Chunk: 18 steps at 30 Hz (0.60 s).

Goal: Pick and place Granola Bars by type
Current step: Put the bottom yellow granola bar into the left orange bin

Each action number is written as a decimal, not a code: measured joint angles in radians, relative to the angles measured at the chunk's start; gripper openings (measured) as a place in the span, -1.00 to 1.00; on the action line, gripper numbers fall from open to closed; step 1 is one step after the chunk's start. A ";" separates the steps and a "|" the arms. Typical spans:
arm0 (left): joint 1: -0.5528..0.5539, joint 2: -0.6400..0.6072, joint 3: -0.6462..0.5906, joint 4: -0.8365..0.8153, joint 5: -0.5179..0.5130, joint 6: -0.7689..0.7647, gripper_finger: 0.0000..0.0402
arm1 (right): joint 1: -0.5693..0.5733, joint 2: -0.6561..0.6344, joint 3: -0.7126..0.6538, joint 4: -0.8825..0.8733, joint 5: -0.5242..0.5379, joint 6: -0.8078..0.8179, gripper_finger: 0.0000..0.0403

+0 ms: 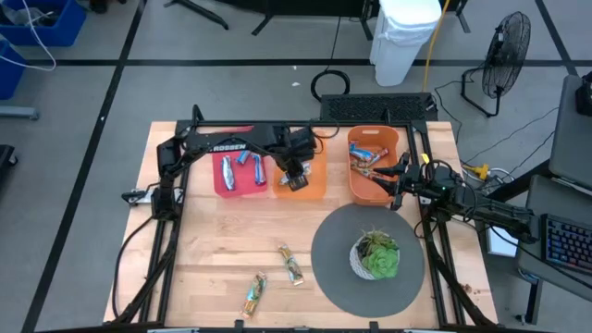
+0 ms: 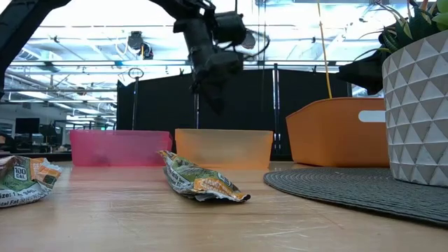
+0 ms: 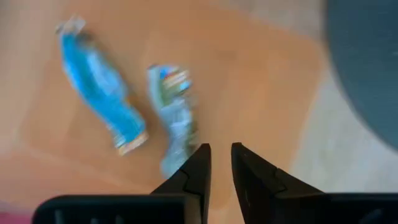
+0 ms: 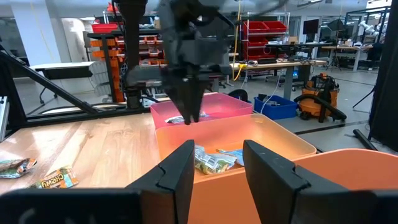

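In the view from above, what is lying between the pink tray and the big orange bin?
The pale orange tray lies between the pink tray and the big orange bin, with the left claw above it, as the high view shows.

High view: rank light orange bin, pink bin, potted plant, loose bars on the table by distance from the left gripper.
1. Light orange bin: directly under the left gripper.
2. Pink bin: adjoining, on its left-arm side.
3. Loose bars: on bare wood toward the table's front edge.
4. Potted plant: on the grey mat, right front.
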State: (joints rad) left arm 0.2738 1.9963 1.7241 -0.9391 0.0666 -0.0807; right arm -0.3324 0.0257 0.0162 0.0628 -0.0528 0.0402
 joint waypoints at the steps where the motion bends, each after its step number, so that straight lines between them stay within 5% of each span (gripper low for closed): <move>1: -0.014 -0.003 0.000 0.011 0.001 -0.001 -0.69 | 0.000 0.000 0.000 0.000 0.000 0.000 -0.37; 12: -0.305 -0.047 0.000 -0.001 -0.049 -0.084 -0.88 | 0.000 0.000 0.000 -0.002 0.000 0.000 -0.37; 18: -0.514 -0.052 0.000 -0.064 -0.072 -0.251 -0.97 | 0.000 0.000 0.000 0.000 0.000 0.000 -0.37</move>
State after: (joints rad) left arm -0.2404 1.9445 1.7245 -1.0034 -0.0050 -0.3318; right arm -0.3324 0.0257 0.0166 0.0626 -0.0528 0.0402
